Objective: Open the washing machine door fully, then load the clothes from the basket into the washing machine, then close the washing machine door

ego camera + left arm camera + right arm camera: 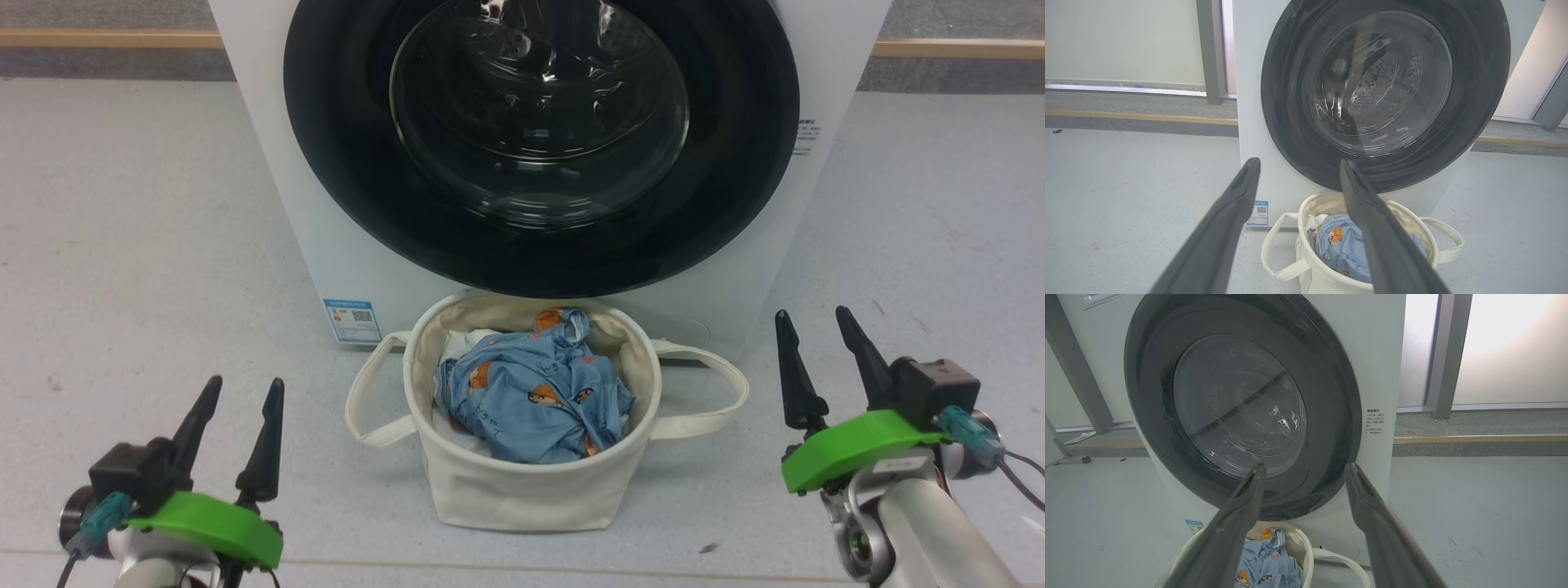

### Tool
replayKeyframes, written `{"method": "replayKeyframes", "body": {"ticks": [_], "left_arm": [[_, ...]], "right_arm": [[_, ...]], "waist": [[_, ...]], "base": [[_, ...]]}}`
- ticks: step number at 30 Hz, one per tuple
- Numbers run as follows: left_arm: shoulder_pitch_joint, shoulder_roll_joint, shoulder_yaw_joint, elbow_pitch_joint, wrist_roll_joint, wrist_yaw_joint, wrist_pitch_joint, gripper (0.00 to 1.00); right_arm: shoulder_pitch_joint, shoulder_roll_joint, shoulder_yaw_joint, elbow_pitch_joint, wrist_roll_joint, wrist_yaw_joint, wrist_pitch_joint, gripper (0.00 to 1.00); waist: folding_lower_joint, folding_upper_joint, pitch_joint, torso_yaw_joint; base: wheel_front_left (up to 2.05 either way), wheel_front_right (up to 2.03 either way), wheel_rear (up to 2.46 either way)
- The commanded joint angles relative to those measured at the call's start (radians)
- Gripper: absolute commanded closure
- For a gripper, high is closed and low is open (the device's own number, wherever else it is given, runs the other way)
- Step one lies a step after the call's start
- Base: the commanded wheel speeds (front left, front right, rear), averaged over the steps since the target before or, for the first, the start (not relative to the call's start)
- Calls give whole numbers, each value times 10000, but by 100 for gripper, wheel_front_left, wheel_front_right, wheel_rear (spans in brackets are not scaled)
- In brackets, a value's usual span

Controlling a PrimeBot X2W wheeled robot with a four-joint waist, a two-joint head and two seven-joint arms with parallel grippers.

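Observation:
The white washing machine (277, 163) stands ahead, its black-rimmed glass door (539, 139) flat against the front, closed. On the floor right before it sits the cream canvas basket (531, 490) holding the light blue clothes (531, 396) printed with orange animals, over a bit of white fabric. My left gripper (242, 392) is open at the lower left, well left of the basket. My right gripper (812, 322) is open at the lower right, right of the basket. The left wrist view has the door (1386, 90) and clothes (1341, 249); the right wrist view has the door (1241, 408) and clothes (1265, 565).
Grey floor (131, 245) spreads to both sides of the machine. A blue label sticker (353, 320) is low on the machine's left front, printed text (806, 139) on its right. A wooden strip (106, 37) and wall run behind.

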Motion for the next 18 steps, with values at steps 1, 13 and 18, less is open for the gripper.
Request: {"method": "replayKeyframes", "body": {"ticks": [1, 13, 18], "left_arm": [[-502, 337, 332, -250, -52, -29, -120, 0], [-524, 282, 416, -169, 93, -35, -120, 0], [-550, 252, 423, -132, 125, -40, -120, 0]], "right_arm": [[-528, -86, 134, -282, 60, 0, -124, 0], [-524, -115, 141, -302, 91, 0, -124, 0], [-523, -140, 133, -290, 60, 0, -124, 0]], "waist": [[1, 0, -12, -3], [1, 0, -27, 10], [1, 0, -31, 16]], "base": [[0, 0, 0], [0, 1, -1], [6, 46, -52]]}}
